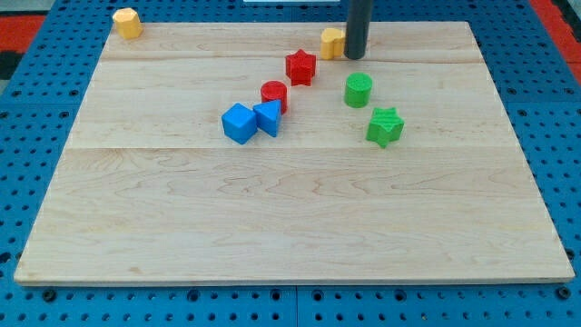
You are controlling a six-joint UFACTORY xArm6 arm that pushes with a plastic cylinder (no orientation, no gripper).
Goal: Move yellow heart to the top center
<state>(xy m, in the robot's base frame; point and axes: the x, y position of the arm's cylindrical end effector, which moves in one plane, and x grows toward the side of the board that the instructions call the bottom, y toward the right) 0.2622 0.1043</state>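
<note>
A yellow block (332, 42), partly hidden by the rod so its shape is unclear, sits near the view's top centre of the wooden board (290, 209). My tip (355, 55) stands right against that block's right side. Another yellow block (128, 22) sits at the board's top left corner. A red star (300, 66) lies just left and below the tip.
A red cylinder (274, 94) touches a blue triangle block (269, 117), with a blue cube (240, 123) beside it. A green cylinder (358, 90) and a green star (385, 125) lie below the tip. Blue pegboard surrounds the board.
</note>
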